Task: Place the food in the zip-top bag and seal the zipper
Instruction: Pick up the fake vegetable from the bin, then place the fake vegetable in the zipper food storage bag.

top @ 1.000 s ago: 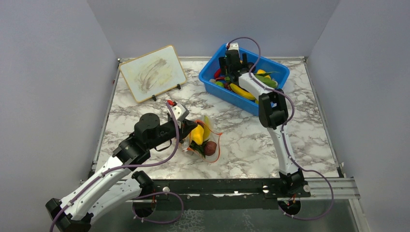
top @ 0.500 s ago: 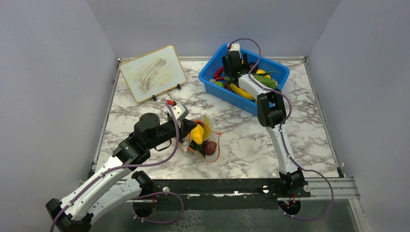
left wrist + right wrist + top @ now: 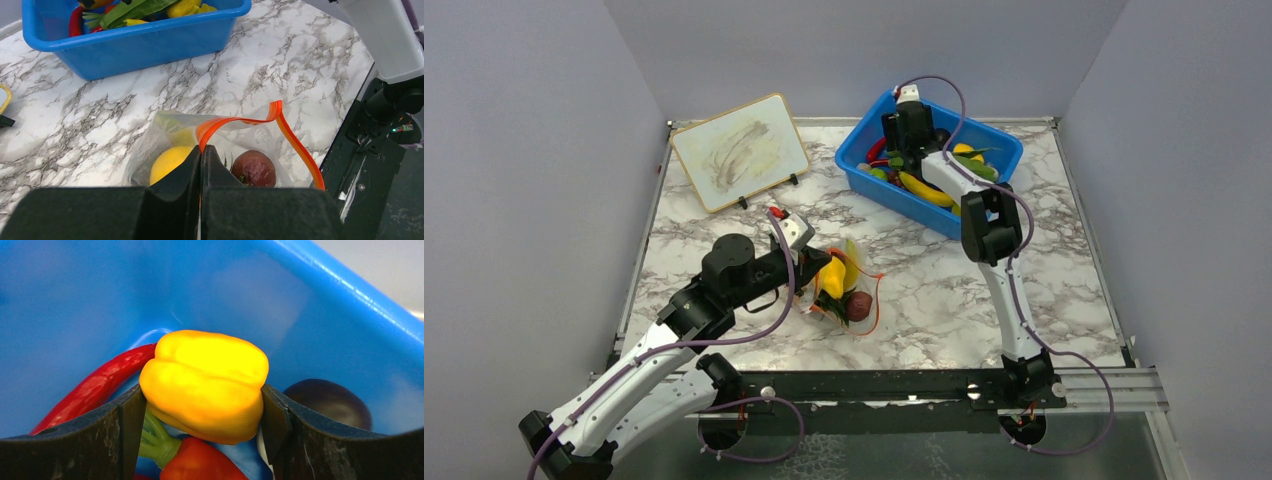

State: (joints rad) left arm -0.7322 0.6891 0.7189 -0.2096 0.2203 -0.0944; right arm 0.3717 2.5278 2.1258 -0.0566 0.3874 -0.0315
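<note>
At least four toy pieces, two yellow ones, a leafy green one and a brown fruit, lie together inside the bag. The bag rests on the table, a little toward 7 o'clock from the middle. Its zipper rises in an orange arch over the fruits and runs down the bag's side at about 4 o'clock in the left wrist view. The left gripper pinches that strip at its near end, with the jaws pressed flat together on it. From above, this arm reaches in from 8 o'clock, high over the marble.

More food sits in the bin at 1 o'clock, near the far edge and well apart from the bag. The right gripper is down inside it, one finger against each side of a yellow pepper, gripping it. A chilli lies at 9 o'clock from that pepper, touching it. A red pepper with a green stem lies under it at 6 o'clock. A dark purple fruit sits at 3 o'clock, beyond the finger. A banana lies along the bin's near wall.

A smudged board stands tilted at 10 o'clock.
</note>
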